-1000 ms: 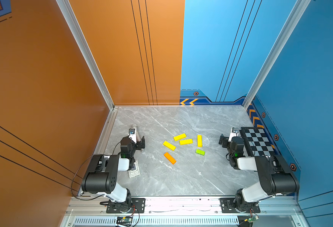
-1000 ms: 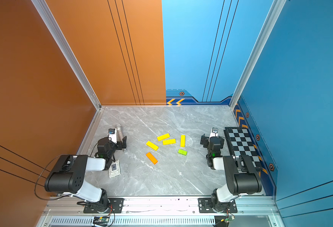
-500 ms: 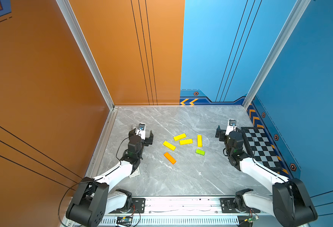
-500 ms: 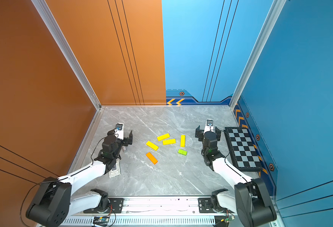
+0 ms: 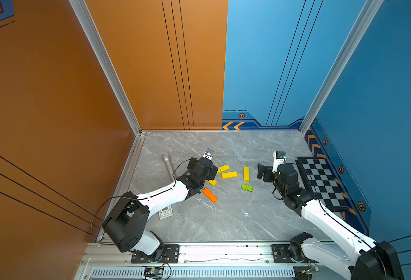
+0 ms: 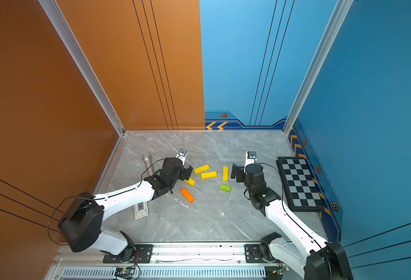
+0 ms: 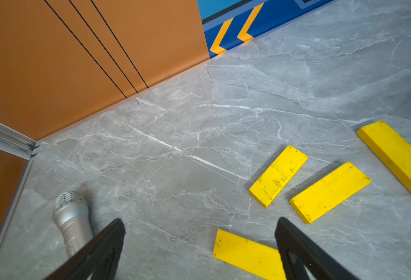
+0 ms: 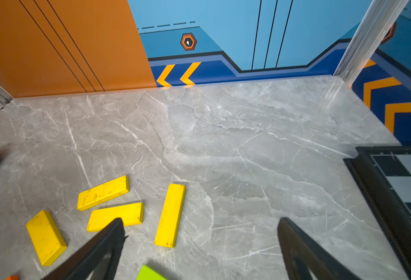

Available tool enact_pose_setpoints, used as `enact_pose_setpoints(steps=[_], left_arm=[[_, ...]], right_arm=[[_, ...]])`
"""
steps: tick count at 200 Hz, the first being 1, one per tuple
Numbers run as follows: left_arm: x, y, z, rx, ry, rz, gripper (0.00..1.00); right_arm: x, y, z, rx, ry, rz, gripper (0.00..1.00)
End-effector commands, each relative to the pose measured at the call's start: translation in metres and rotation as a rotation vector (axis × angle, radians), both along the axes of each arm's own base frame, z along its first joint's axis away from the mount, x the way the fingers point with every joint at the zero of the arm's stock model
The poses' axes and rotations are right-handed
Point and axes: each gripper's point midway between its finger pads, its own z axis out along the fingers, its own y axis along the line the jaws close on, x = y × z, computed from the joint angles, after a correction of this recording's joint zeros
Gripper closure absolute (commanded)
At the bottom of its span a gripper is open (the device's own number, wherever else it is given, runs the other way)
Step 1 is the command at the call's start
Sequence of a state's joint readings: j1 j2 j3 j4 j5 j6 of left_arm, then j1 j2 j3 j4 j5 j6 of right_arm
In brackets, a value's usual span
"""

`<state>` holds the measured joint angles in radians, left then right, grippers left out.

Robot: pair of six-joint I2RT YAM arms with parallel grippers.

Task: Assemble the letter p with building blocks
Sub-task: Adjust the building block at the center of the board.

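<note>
Fingers of left gripper (image 7: pixel 201 221) spread wide, gripping nothing; one yellow bar (image 7: pixel 245 254) lies partly under a finger. Fingers of right gripper (image 8: pixel 201 220) spread wide, empty, near a second yellow bar (image 8: pixel 170 215). The building blocks (image 5: pixel 229 175) lie loose, scattered mid-table (image 5: pixel 224 218) between the arms: four yellow, orange bar (image 5: pixel 209 195), green bar (image 5: pixel 247 187). Silver microphone (image 5: pixel 168 166) beside left arm; chequered board (image 5: pixel 320 181) beside right.

The left arm (image 5: pixel 165 194) hides part of one yellow block (image 5: pixel 211 182); the right wrist view's edge cuts the green block (image 8: pixel 148 274)
</note>
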<state>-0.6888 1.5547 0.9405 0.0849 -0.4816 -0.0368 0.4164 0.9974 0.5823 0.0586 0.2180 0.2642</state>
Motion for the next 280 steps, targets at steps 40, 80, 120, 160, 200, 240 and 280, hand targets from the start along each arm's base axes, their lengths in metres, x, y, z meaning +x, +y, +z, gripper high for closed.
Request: enact_pose_setpoints(steps=[40,80,120,160,200,240,280], left_arm=[[0.005,-0.019,-0.025,-0.097,0.174,0.063,0.04],[-0.023,-0.015,-0.038,-0.219,0.305,0.129,0.18],[-0.037,-0.024,-0.049,-0.355,0.356,0.223,0.27],[-0.051,-0.031,-0.079,-0.431,0.456,0.276,0.27],[-0.053,-0.031,-0.110,-0.556,0.500,0.349,0.31],[-0.043,-0.029,-0.111,-0.531,0.474,0.354,0.33],[-0.035,-0.028,-0.121,-0.531,0.487,0.378,0.33]], right_arm=[[-0.037,0.014,-0.037,0.006,0.094,0.070,0.00],[-0.045,0.013,-0.045,0.015,0.100,0.085,0.00],[-0.047,0.018,-0.052,0.036,0.096,0.112,0.00],[-0.046,0.017,-0.059,0.038,0.143,0.090,0.00],[-0.046,0.018,-0.061,0.042,0.152,0.092,0.00],[-0.046,0.018,-0.064,0.052,0.154,0.090,0.00],[-0.046,0.020,-0.068,0.057,0.170,0.090,0.00]])
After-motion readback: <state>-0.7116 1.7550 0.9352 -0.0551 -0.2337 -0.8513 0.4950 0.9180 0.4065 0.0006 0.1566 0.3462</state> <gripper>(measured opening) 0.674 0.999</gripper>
